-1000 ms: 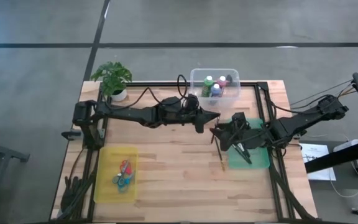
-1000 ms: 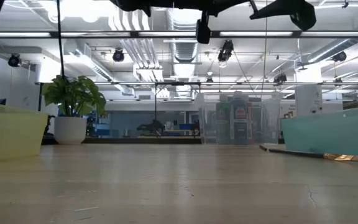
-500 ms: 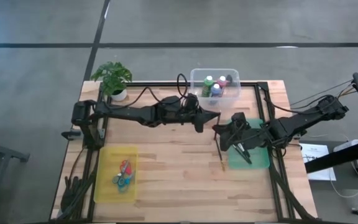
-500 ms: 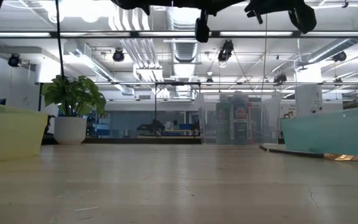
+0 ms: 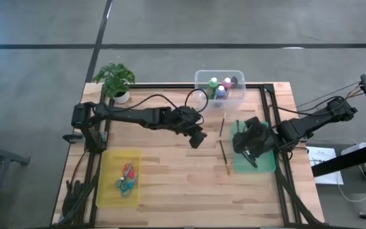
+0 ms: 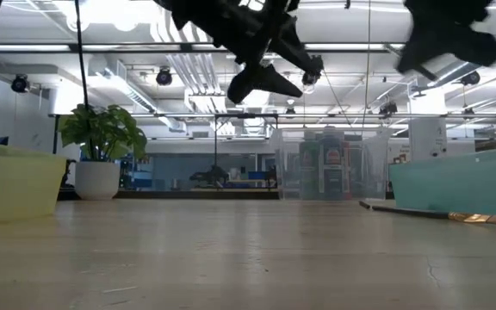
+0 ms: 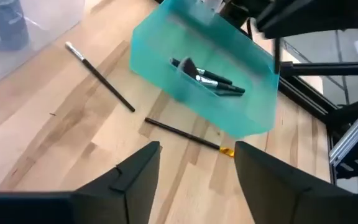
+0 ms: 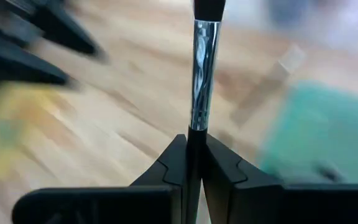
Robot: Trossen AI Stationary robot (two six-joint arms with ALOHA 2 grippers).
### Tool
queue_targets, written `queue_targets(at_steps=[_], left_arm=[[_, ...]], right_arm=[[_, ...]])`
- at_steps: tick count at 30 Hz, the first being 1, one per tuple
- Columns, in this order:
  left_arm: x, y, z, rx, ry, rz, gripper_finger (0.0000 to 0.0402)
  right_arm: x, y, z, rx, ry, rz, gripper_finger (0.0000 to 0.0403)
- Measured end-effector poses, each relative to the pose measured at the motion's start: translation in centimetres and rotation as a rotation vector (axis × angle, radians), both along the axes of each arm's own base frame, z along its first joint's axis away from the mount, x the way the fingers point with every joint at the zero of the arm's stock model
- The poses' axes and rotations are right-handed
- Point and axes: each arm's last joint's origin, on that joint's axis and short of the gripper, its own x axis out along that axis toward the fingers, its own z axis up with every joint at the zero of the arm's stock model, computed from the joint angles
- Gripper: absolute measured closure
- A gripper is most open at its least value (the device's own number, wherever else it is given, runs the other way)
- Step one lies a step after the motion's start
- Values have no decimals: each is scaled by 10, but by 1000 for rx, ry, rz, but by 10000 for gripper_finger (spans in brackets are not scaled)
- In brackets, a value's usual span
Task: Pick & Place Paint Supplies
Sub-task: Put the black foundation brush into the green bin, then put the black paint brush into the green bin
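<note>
Over wooden table (image 5: 170, 172), brush (image 8: 204, 62) upright between right end effector (image 8: 192, 152) fingers.

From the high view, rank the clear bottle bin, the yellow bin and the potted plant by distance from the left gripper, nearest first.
Measured from the left gripper, mid-table:
1. Clear bottle bin, at the table's far edge, toward the right arm's side.
2. Yellow bin, at the near left corner.
3. Potted plant, at the far left corner.
The last two are fairly close; the plant looks slightly farther.

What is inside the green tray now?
The green tray holds a few dark brushes. From above, the right gripper covers part of it, so more may lie hidden.
</note>
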Motion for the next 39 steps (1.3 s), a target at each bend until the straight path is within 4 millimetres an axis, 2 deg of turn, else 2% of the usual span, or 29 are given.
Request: queue_targets(at_steps=[4,13,16,21,25,31,35,39], left_arm=[[-2,-1,2,16,3,0,169],[-1,0,2,28,-5,42,166],[-1,-1,2,26,-7,42,166],[-1,-1,2,27,-7,40,166],[0,-5,2,109,-4,-37,166],[0,-32,1,448,-4,-343,191],[-1,-31,0,444,18,-294,212],[-4,-29,-4,422,75,-223,228]], right_arm=[[-15,3,-15,129,157,-3,381],[-38,9,-71,285,301,-58,380],[-43,10,-80,310,332,-72,359],[-48,9,-87,318,368,-98,302],[-48,9,-88,317,369,-98,256],[-43,12,-78,304,353,-20,204],[-37,22,-59,331,278,53,189],[-22,47,-37,425,14,110,187]])
